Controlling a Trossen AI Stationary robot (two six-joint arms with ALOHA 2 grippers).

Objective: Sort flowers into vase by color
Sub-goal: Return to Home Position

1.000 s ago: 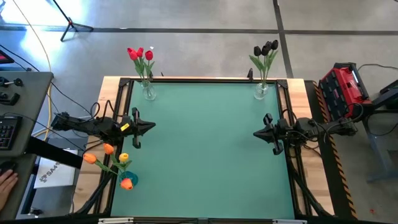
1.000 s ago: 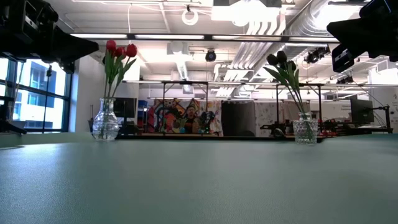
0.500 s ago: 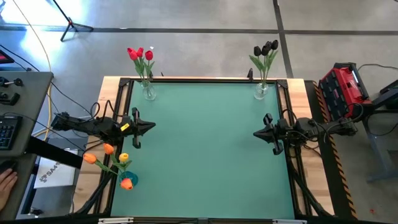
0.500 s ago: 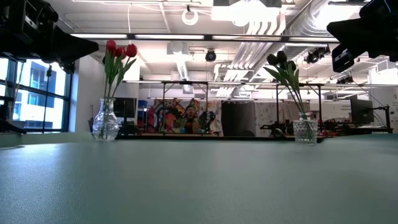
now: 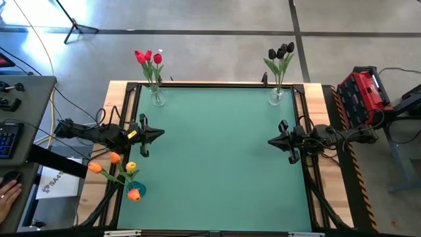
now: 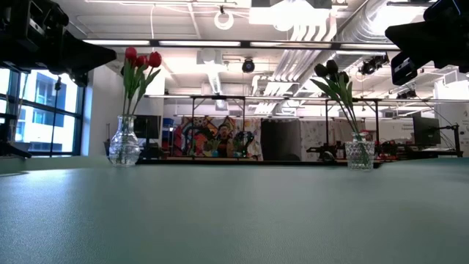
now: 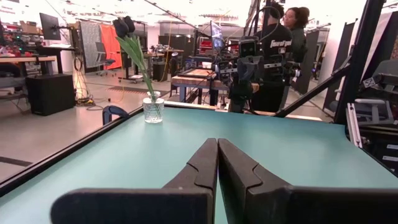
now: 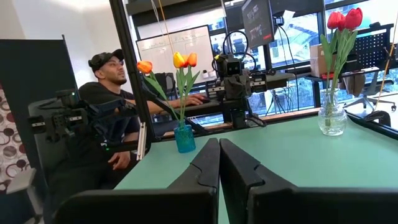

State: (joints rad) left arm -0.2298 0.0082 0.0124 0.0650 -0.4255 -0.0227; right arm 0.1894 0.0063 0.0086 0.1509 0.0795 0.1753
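Slender tulips [image 6: 154, 59], seemingly glass vases [image 6: 124, 149]

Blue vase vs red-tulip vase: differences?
Blue vase is blue and narrow; red-tulip vase is clear glass with a round belly. Blue vase holds orange tulips, red-tulip vase red tulips. In the high view blue vase sits at the table's lower-left corner, red-tulip vase at upper-left. Both upright, four stems in blue vase, three in red-tulip vase.

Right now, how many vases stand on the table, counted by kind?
Clear glass vases: 2 (one holds red tulips, the other holds black tulips)
Blue vase: 1 (holds orange and yellow tulips)
Total: 3 vases
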